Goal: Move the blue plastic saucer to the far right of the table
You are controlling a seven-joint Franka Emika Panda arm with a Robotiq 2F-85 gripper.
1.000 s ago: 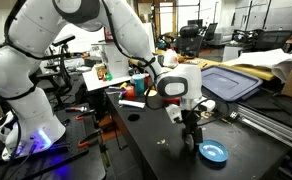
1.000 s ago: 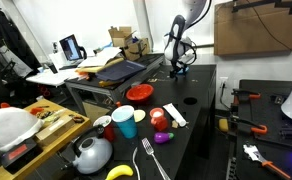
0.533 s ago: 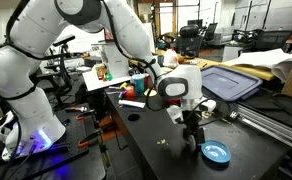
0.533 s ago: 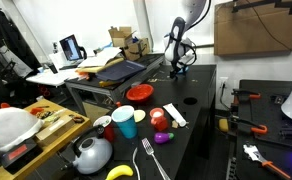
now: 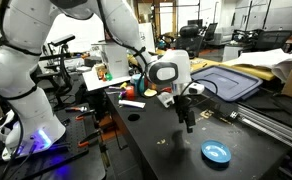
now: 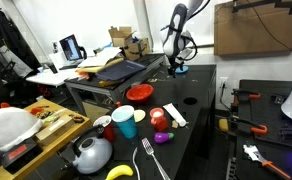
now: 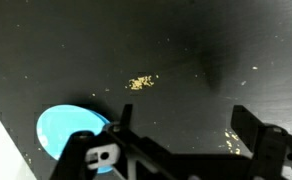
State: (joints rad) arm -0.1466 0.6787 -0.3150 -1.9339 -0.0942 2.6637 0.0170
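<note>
Saucer (image 5: 216,152) first: it lies flat on the black table (image 5: 151,150), alone, toward the end of the top that lies to the right in that exterior view and near its front edge. Nothing touches it. The gripper (image 5: 188,126) hangs above the table, up and to one side of the saucer, clearly apart from it.

From the wrist view the gripper (image 7: 183,112) has its fingers spread wide, with only bare table (image 7: 216,50) and a yellowish fleck (image 7: 140,83) showing between and beyond them. The saucer (image 7: 71,135) sits off at the lower corner of that view, outside the fingers and partly hidden by the gripper's body. So it grips nothing.

In an exterior view from the far end, the gripper (image 6: 174,66) is small and distant. The saucer there is small but visible beside the gripper, and the red bowl (image 6: 139,93) is plain enough nearer the camera.

My reading is that the carrying looks finished: the saucer rests on the table with the arm clear of it. Whether that spot counts as the far right I cannot say for certain. If it does, only pulling the arm away is left.
</note>
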